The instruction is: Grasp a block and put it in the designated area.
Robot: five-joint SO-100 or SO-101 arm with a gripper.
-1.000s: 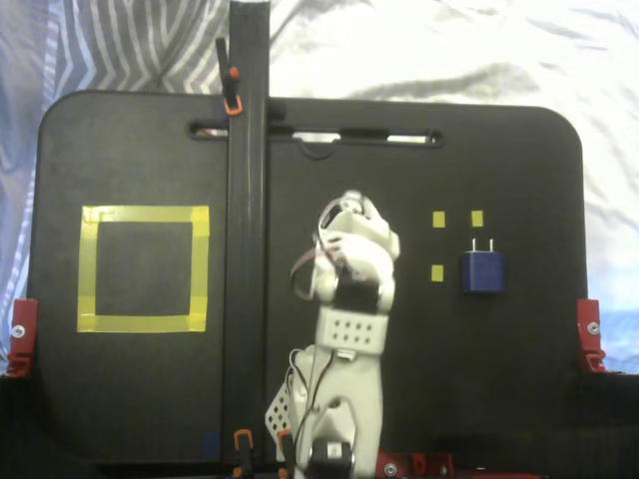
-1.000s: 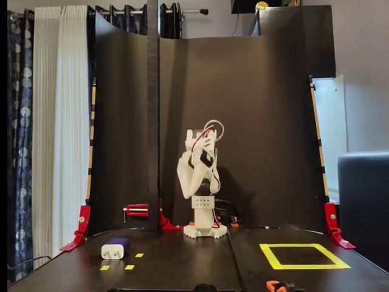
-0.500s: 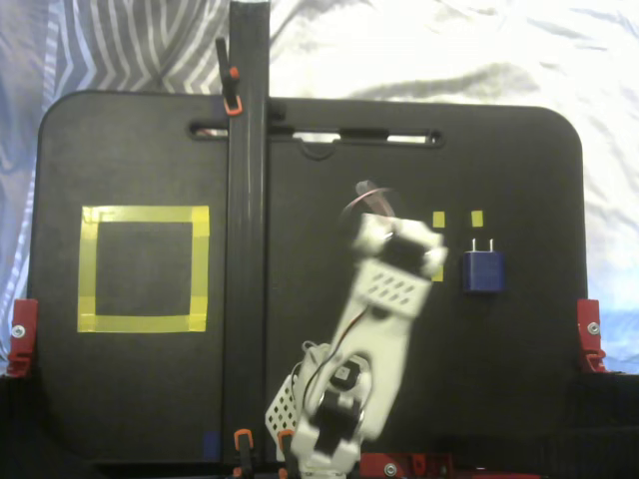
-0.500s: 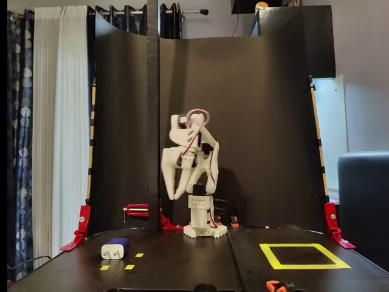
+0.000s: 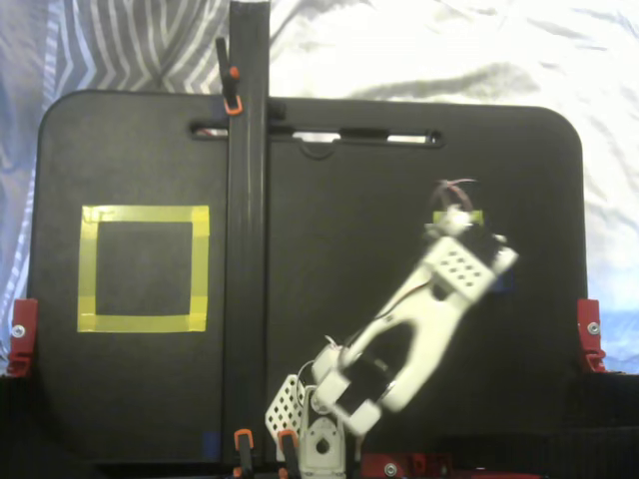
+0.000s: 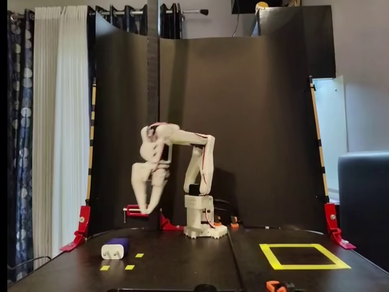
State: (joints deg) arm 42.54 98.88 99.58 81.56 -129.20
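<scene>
The dark-blue block (image 6: 118,247) with a white end lies on the black table at the front left of a fixed view from the front. My white gripper (image 6: 144,210) hangs above and slightly behind it, pointing down, well clear of the table; its fingers are shut. From above, my arm (image 5: 439,289) reaches to the right and covers the block. The designated area is a yellow tape square (image 5: 201,267) at the left from above, and it lies at the front right (image 6: 301,266) in the front view.
Small yellow tape squares (image 6: 129,267) lie by the block. A long black strip lies flat between the arm and the tape square. Red clamps (image 5: 591,332) (image 5: 22,334) grip the board's side edges. A black backdrop rises behind the arm's base (image 6: 203,228).
The arm has unfolded and swung from the board's middle toward the block, and the gripper has come down a little to above the block. The block has not moved.
</scene>
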